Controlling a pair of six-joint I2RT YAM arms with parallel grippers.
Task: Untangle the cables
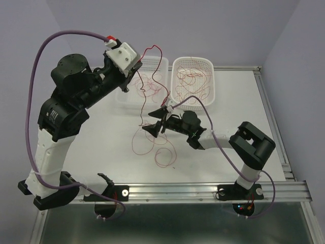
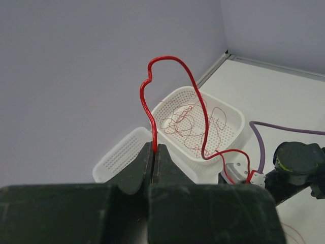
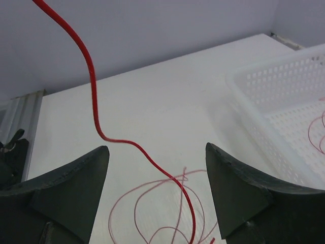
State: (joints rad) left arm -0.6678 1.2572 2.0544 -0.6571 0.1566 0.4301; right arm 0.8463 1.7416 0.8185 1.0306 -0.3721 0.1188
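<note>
Between the right gripper's [image 3: 156, 148] wide-open jaws a red cable [image 3: 91, 86] passes ungripped, both ends cut off. The left gripper [image 2: 155, 150] is clamped tight on a red cable whose far end is hard to trace.

no words or numbers I can read anywhere, only some tiny white marks on the black part of my left arm [image 1: 51, 116], left side of the top view, too small and blurry to read
</note>
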